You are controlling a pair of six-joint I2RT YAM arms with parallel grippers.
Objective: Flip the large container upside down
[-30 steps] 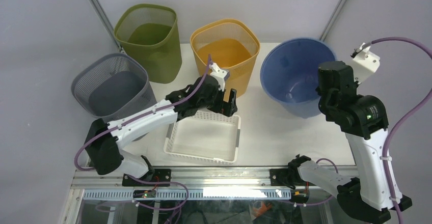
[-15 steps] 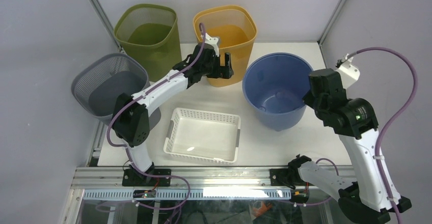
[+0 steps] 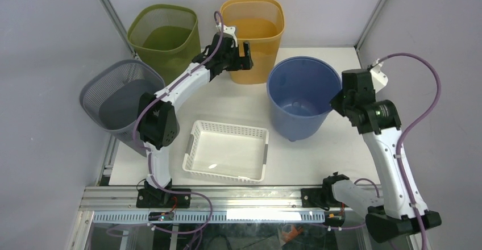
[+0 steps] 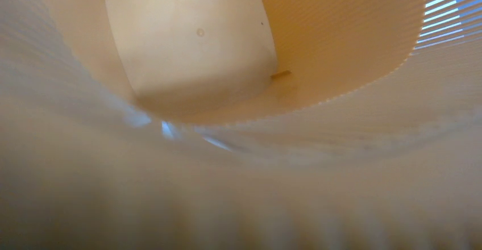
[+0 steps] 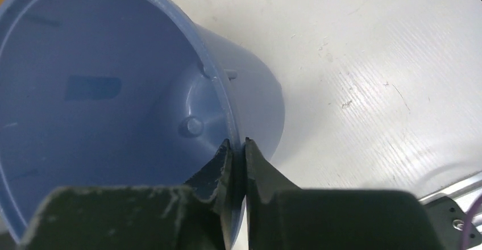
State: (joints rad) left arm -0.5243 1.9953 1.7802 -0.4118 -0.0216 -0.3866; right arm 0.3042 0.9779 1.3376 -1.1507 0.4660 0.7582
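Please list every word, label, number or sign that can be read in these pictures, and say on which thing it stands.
There is no readable text in any view.
blue bucket: one dark rectangular patch on its inner wall, with no letters visible on it.
orange basket and white tray: plain, no markings.

- Surface: white, matt, rectangular; faint scuffs and fine scratches show in the right wrist view.
- Left wall, back wall, right wall: plain pale grey panels.
- Struts: two slim metal bars, one rising at each back corner between the panels.
- Rail: silver aluminium profile along the near edge of the surface.
- Light: even and soft, with weak shadows; a bright strip glints on the metal just below the rail.
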